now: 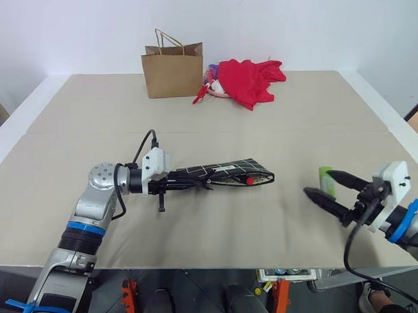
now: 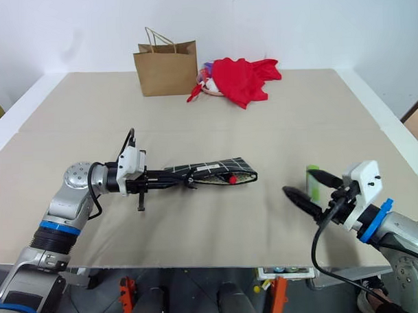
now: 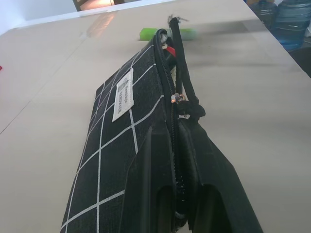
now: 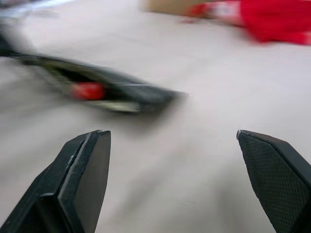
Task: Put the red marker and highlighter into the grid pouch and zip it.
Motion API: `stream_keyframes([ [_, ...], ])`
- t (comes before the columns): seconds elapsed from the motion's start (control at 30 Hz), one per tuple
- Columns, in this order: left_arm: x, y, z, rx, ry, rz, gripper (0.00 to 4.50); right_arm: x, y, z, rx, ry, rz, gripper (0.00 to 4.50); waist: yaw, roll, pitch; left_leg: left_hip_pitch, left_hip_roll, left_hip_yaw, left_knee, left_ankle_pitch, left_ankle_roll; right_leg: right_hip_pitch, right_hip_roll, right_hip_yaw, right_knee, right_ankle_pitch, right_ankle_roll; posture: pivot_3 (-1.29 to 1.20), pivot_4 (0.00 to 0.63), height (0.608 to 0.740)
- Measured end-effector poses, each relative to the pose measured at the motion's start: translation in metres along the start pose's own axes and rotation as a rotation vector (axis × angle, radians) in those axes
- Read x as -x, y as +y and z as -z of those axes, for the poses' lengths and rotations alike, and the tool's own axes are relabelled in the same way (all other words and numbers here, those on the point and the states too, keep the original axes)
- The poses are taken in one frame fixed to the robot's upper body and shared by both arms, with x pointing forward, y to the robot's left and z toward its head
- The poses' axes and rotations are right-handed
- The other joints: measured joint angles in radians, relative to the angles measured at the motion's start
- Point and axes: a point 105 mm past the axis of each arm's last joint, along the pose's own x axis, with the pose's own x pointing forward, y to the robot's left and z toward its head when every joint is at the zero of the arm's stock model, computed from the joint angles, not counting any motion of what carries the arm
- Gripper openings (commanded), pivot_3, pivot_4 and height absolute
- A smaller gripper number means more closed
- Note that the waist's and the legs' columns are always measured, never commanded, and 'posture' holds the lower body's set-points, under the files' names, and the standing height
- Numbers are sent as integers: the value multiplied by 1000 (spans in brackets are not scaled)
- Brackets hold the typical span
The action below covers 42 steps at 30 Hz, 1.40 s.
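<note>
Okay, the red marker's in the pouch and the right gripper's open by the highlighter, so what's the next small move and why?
Probably bring the right gripper onto the highlighter and close on it. The highlighter still lies on the table, apart from the grid pouch, while the red marker already shows its red end in the pouch's open mouth. The left gripper is clamped on the pouch's end, holding it ready.

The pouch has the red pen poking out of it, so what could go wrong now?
1. The red marker sits right at the mouth of the grid pouch; it could slide out, or block the zip.
2. The left gripper pinches only one end, so the pouch may sag or twist.
3. The highlighter lies by the table edge; the open right gripper could knock it away.
</note>
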Motion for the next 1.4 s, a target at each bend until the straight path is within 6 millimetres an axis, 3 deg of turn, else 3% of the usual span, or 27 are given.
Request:
stream_keyframes([
  [0.17,-1,-1,0,0,-2,5,0,1,-28,27,-63,66,276,4472,1,0,0,-1,0,0,-1,0,0,-1,0,0,0,-1,0,0,150,740],
  [0.43,-4,-1,0,-9,-1,12,0,-10,-32,61,-132,180,388,4472,1,1,0,-1,0,0,-3,0,0,-1,0,0,0,-2,1,0,150,740],
  [0.57,-4,-1,-1,-12,0,12,0,-17,-32,62,-133,195,413,3619,0,1,0,0,0,0,-3,0,0,0,0,0,0,-1,0,0,150,740],
  [0.63,-4,-1,-1,-15,0,13,0,-20,-29,62,-141,199,419,2688,0,-1,-2,0,0,0,-2,0,0,0,0,0,0,-1,0,0,150,740],
  [0.7,-4,-1,-2,-18,1,13,0,-23,-27,62,-118,215,428,2213,0,-2,-2,0,0,0,-1,0,0,1,0,0,0,-1,0,0,150,740],
  [0.77,-4,-1,-4,-27,-1,14,0,-25,-24,63,-94,233,438,1250,0,-4,-3,0,0,0,-1,0,0,1,0,0,-1,-1,0,0,150,740],
  [0.93,-4,-2,-5,-34,-1,15,0,-25,-24,62,-53,253,433,1149,1,-6,-4,0,0,0,0,0,0,3,0,0,-2,-1,0,0,150,740],
  [1.03,-4,-2,-5,-36,2,16,0,-28,-22,55,12,243,339,1149,1,-6,-4,0,0,0,-1,0,0,3,0,0,-3,-1,0,0,150,740],
  [1.1,-3,-3,-5,-37,4,19,0,-37,-9,33,48,172,170,1149,-5,0,0,-1,0,2,-2,0,0,1,0,1,-3,0,1,0,150,740],
  [1.2,-4,-3,-5,-39,4,23,0,-45,16,-19,157,34,-98,1149,-7,6,3,0,0,1,-3,0,0,0,0,1,-3,1,3,0,150,740],
  [1.23,-4,-3,-5,-39,3,25,0,-45,35,-45,212,-41,-227,1149,-7,6,3,0,0,-1,-3,0,0,1,2,1,-3,1,5,0,150,740],
  [1.33,-4,-4,-5,-40,3,29,0,-41,55,-61,248,-87,-362,1149,-3,5,3,-1,0,-2,-5,0,0,1,2,0,-3,0,5,0,150,740],
  [1.4,-4,-4,-5,-39,3,35,0,-37,82,-56,226,-38,-553,1149,3,5,3,-3,-1,-1,-5,-1,0,1,0,0,-4,-2,6,0,150,740],
])
